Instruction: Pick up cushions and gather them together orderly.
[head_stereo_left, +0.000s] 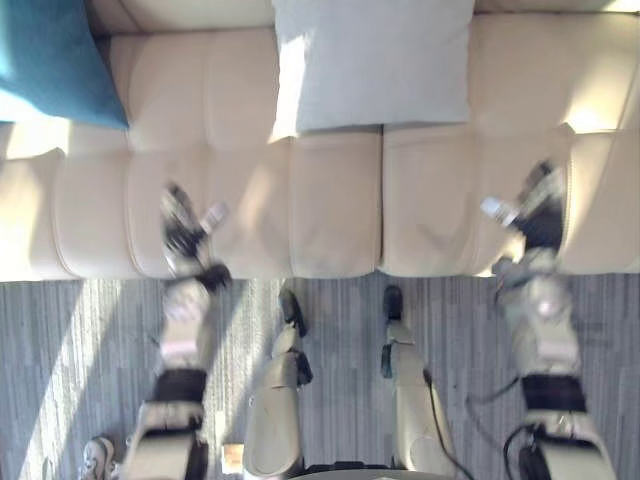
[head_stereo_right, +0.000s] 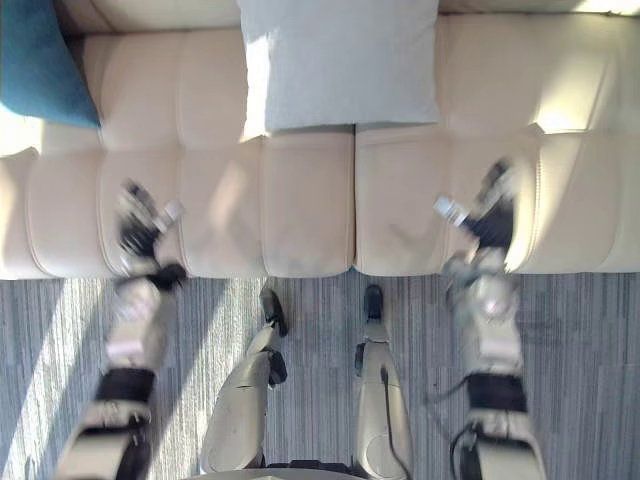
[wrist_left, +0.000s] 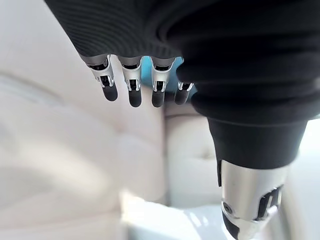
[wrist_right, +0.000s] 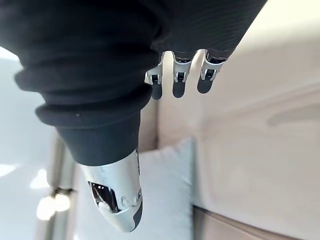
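Left hand (head_stereo_left: 185, 235): I see it over the front edge of the sofa (head_stereo_left: 330, 200) seat, on the left part. In its wrist view the fingers (wrist_left: 132, 92) are held out nearly straight, with the thumb apart from them. It holds nothing.
Right hand (head_stereo_left: 535, 210): I see it over the front of the seat on the right part, well apart from the left hand. Its fingers (wrist_right: 177, 82) are likewise stretched out and relaxed, the thumb spread away. Nothing is in its grasp.
Grey cushion (head_stereo_left: 375, 60): pale grey and square, it lies at the middle of the sofa against the backrest. Its lower edge reaches the seam across the seat. Neither hand touches it.
Blue cushion (head_stereo_left: 50, 55): it sits at the far left of the sofa, by the backrest, well apart from the grey cushion. Neither hand touches it.
Sofa: cream, with padded sections and sunlight falling in patches across the seat.
Floor (head_stereo_left: 80, 340): grey striped carpet in front of the sofa.
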